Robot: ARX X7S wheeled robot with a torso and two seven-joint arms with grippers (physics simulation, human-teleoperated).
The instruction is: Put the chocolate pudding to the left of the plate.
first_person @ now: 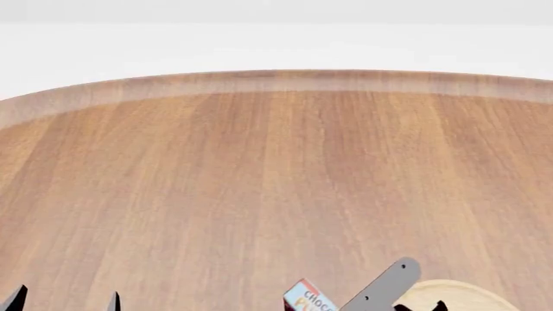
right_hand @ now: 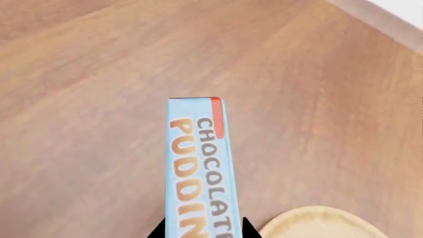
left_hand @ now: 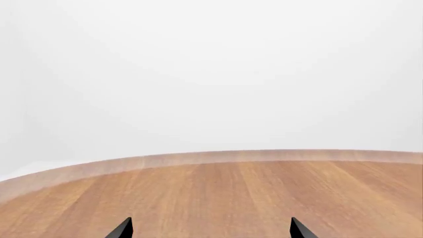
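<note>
The chocolate pudding is a light-blue box with a red edge and orange lettering. It sits between the two black fingertips of my right gripper, which is shut on it. In the head view the chocolate pudding shows at the bottom edge, just left of the light-wood plate. The plate's rim also shows in the right wrist view, close beside the box. My left gripper is open and empty over bare table, and shows at the lower left of the head view.
The round wooden table fills the head view, with its far edge against a white background. A grey link of my right arm slants between the pudding and the plate.
</note>
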